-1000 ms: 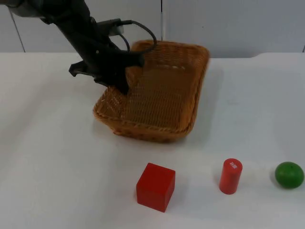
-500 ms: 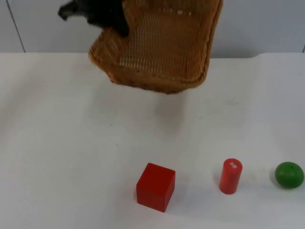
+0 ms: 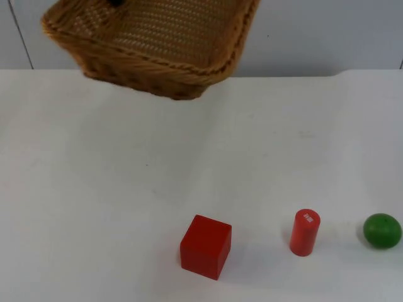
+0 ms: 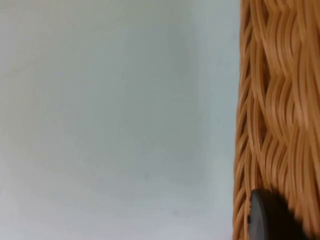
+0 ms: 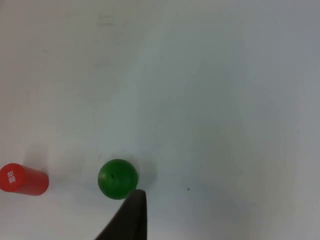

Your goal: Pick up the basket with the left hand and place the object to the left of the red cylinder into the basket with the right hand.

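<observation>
Red cube stands on the table left of the red cylinder; likely rigid and light, best pinched across flat faces. My left gripper clamps the raised basket, cropped above. My right gripper waits near the green ball; finger spacing indiscernible.

Black fingertips; matte, rounded

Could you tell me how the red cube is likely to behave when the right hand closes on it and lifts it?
The red cube rests on a flat face, so it probably will not roll or tip. Its parallel sides look easy to pinch, though the smooth painted surface might slip a little. It looks rigid; its weight cannot be judged. The red cylinder stands apart from it, leaving room.
</observation>
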